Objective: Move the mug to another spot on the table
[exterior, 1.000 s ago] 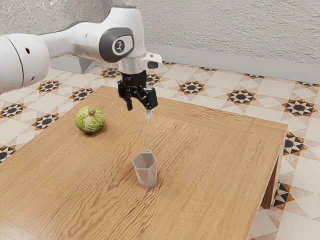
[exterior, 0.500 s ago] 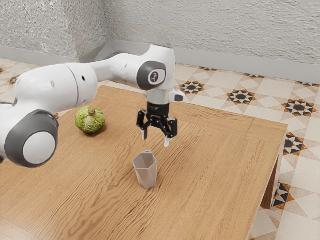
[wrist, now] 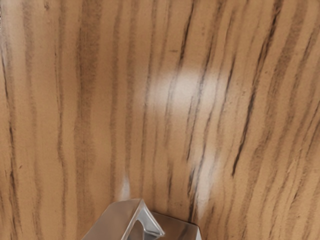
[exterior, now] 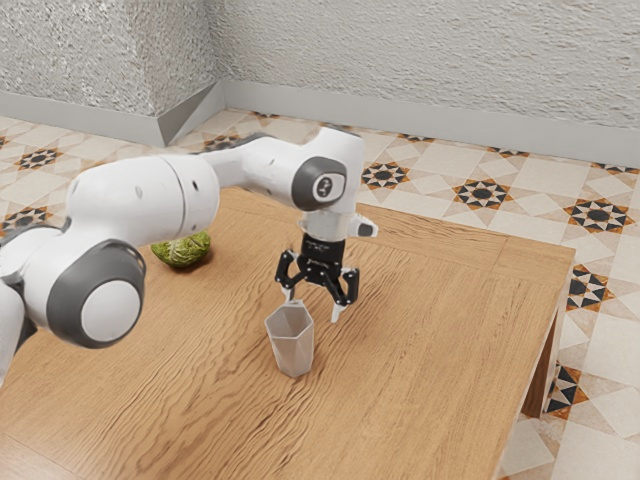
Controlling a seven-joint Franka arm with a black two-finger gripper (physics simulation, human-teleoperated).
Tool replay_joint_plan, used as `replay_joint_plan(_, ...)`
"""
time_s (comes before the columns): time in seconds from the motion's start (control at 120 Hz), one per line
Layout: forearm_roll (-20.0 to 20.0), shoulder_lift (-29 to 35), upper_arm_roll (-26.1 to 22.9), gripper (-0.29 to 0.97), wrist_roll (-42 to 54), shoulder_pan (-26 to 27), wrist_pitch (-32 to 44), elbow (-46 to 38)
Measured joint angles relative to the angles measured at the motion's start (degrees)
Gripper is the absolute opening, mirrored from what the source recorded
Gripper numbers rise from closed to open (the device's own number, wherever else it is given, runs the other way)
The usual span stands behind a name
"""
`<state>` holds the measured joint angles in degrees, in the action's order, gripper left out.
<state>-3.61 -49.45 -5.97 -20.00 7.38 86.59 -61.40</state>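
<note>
- While the black fingers hang spread apart and hold nothing, one tip sits just over the far rim of the mug and the other lies a little toward the exterior view's right of it.
- Whether that nearer tip touches the rim cannot be told.
- Standing upright near the middle of the tabletop, the mug is grey, with flat faceted sides and an open top.
- From the wrist view, the mug's rim lies just under the hand, with striped wood grain beyond it.
- The white arm comes in from the exterior view's left and bends down over the mug.
- A green cabbage rests on the tabletop well apart from the mug, partly behind the arm.
- The tabletop is bare light wood with wavy grain.
- Patterned floor tiles with dark star motifs surround the table.
- A rough grey wall with a pale baseboard closes the room.
</note>
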Motion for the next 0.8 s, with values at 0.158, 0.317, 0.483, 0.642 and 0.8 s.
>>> replay_joint_plan(0.158, -1.76, -0.42, -0.40, 0.64, -0.32, 0.00, 0.69, 0.15)
replay_joint_plan(0.317, -2.42, -0.45, -0.87, 0.57, -0.31, 0.00, 0.70, -0.08)
replay_joint_plan(0.483, -2.60, -0.44, -1.41, 0.50, 0.34, 0.00, 0.06, -0.22)
replay_joint_plan(0.642, -2.59, -0.50, -1.66, 0.45, 0.82, 0.00, -1.10, -0.23)
replay_joint_plan(0.8, -2.75, -1.22, -1.59, 0.34, 1.91, -0.08, -1.50, -0.23)
